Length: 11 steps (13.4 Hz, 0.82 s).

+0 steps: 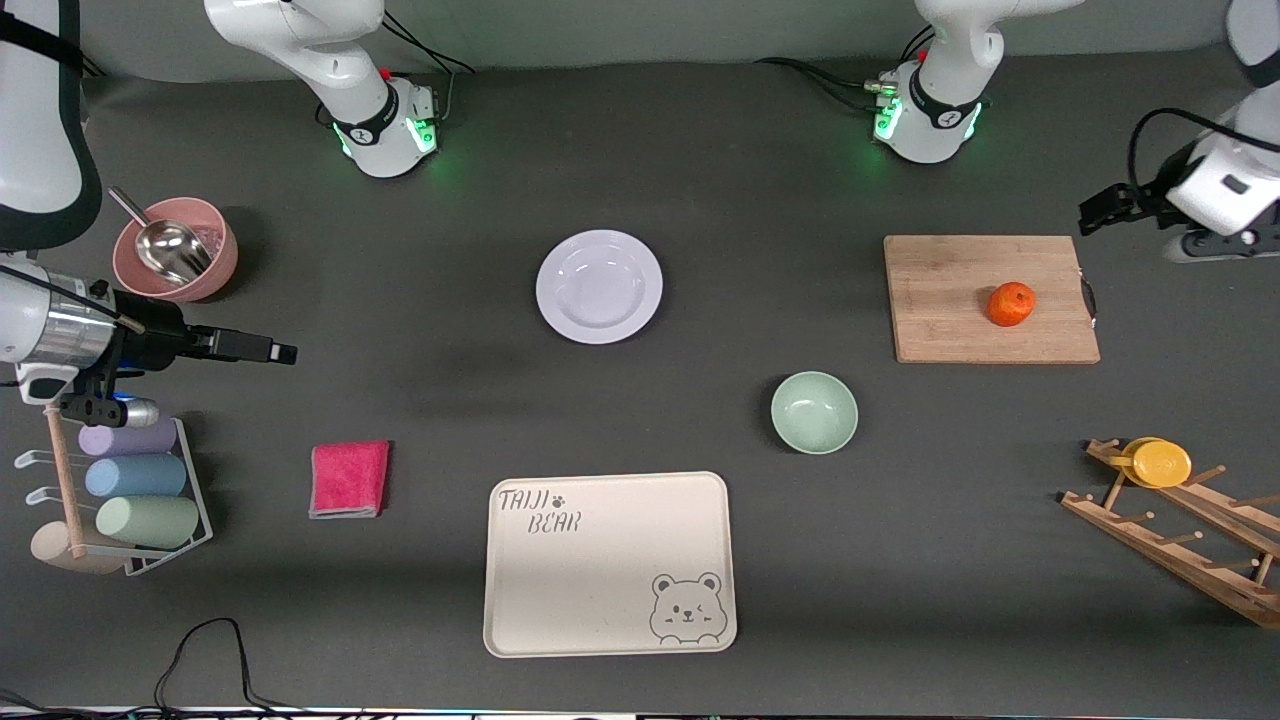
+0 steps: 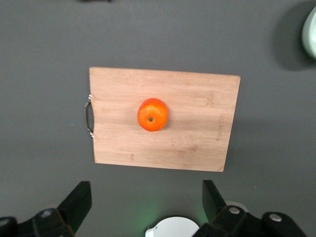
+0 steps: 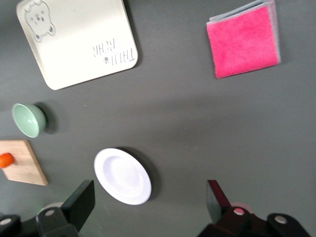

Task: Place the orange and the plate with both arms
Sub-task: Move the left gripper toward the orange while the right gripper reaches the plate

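The orange (image 1: 1012, 304) lies on a wooden cutting board (image 1: 950, 300) toward the left arm's end of the table; it also shows in the left wrist view (image 2: 152, 114). The white plate (image 1: 599, 286) lies flat mid-table and shows in the right wrist view (image 3: 122, 176). My left gripper (image 1: 1095, 212) hangs open and empty in the air beside the board's handle end (image 2: 145, 191). My right gripper (image 1: 280, 352) hangs open and empty high over the right arm's end of the table (image 3: 149, 187), well apart from the plate.
A pale green bowl (image 1: 814, 412) and a cream bear tray (image 1: 610, 563) lie nearer the front camera than the plate. A pink cloth (image 1: 349, 479), a cup rack (image 1: 130, 490) and a pink bowl with a scoop (image 1: 175, 248) are below the right gripper. A wooden rack with a yellow mug (image 1: 1160, 462) is nearer the front camera than the board.
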Tool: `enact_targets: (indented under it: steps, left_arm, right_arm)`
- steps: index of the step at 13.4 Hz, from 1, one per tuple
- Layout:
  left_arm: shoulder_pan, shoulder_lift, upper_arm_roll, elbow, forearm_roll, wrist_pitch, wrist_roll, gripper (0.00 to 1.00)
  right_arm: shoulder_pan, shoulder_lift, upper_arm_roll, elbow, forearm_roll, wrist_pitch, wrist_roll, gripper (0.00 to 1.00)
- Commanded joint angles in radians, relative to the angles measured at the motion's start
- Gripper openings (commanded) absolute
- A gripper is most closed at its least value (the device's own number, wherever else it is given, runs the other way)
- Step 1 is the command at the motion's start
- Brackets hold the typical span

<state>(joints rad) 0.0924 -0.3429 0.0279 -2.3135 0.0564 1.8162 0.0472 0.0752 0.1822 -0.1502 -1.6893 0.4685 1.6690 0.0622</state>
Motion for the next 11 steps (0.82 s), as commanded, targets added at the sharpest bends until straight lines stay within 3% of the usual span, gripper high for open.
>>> enact_targets:
  steps: [1,3,7,11]
  left_arm:
    - [0.001,-0.041,-0.005,-0.195,0.016,0.188,0.013,1.00]
    - [0.001,0.010,-0.005,-0.259,0.016,0.311,0.016,1.00]
    - [0.004,0.139,0.021,-0.274,0.016,0.448,0.078,1.00]
    - [0.012,0.180,0.026,-0.372,0.016,0.621,0.103,1.00]
  right_arm:
    - [0.003,-0.010,-0.014,-0.068,0.091,0.061,-0.007,1.00]
    - [0.008,-0.013,-0.035,-0.127,0.182,0.127,-0.007,1.00]
    - [0.012,-0.029,-0.035,-0.237,0.295,0.221,-0.009,1.00]
    - [0.008,-0.042,-0.043,-0.332,0.427,0.236,-0.010,1.00]
